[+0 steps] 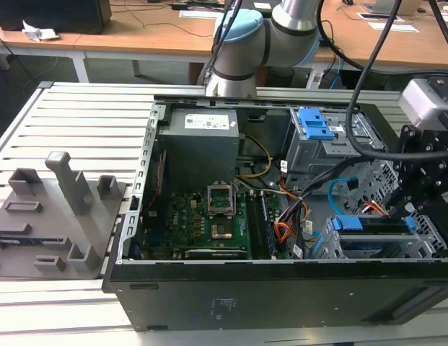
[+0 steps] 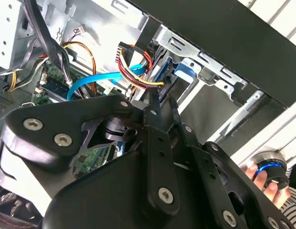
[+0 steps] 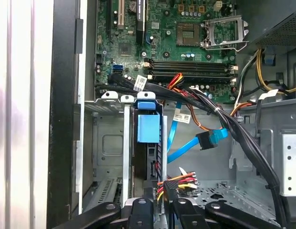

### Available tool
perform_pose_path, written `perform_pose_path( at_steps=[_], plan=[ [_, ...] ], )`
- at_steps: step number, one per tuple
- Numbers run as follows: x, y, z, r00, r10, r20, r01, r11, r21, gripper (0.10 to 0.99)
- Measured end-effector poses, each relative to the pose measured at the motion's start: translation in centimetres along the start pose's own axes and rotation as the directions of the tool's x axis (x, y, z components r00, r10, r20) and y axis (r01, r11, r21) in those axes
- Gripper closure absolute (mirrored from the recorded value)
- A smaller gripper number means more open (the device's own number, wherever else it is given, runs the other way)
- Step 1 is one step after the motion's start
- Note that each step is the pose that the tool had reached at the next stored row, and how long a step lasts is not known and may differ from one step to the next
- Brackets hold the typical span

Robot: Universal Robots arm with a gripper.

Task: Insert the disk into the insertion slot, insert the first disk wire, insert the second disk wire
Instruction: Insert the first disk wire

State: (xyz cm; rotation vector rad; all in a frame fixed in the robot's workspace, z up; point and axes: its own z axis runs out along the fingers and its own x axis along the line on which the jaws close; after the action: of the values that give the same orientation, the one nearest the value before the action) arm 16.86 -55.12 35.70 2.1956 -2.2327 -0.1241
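In the exterior view, the blue-framed disk (image 1: 375,225) has the green motherboard (image 1: 195,216) at nine o'clock, the light-blue second disk wire (image 1: 332,191) at eleven, orange wires (image 1: 283,232) between, and the silvery perforated insertion slot (image 1: 429,234) at three.

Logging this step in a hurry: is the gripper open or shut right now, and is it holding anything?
Gripper: part open and empty, near the plug end of the first disk wire, right by the disk sitting in the insertion slot.

disk (image 3: 148,128): mostly hidden inside insertion slot (image 3: 109,143) | hand (image 2: 274,188): cut off at picture edge
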Motion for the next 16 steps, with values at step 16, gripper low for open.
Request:
perform_pose_path(
  at_steps=[16],
  plan=[
    [-0.15, 0.18, -3.01, 1.0, 0.0, -0.0001, 0.0, 1.0, 0.0, 0.851]
  ],
)
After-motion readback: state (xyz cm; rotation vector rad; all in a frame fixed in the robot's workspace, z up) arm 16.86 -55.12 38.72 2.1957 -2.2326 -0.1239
